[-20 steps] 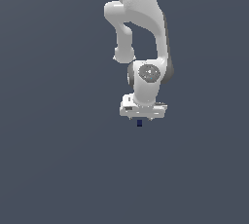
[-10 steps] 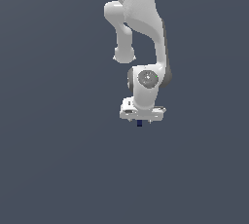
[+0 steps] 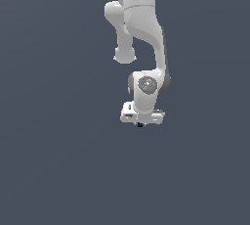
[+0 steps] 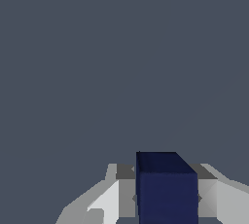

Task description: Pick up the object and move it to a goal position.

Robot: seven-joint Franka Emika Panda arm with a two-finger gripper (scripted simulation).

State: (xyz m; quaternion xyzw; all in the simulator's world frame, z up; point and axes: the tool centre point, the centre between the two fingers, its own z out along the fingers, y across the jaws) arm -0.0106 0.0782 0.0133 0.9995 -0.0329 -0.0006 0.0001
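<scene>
The object is a tiny dark navy-blue cube point(image 3: 140, 124), showing just under the white hand in the exterior view. In the wrist view the cube point(image 4: 166, 189) fills the gap between the two grey fingers point(image 4: 125, 191), and both pads lie flush against its sides. My gripper point(image 3: 140, 122) points straight down and is shut on the cube. In the exterior view most of the cube and the fingertips are hidden behind the hand. The wrist view puts my gripper point(image 4: 166, 167) around the cube's sides.
A plain dark grey-blue surface point(image 3: 58, 170) spreads all around with nothing else on it. The white arm point(image 3: 141, 28) rises straight up from the hand to the frame's upper edge.
The hand has come down over the cube, so less of the cube shows below it. The cube itself has stayed in place.
</scene>
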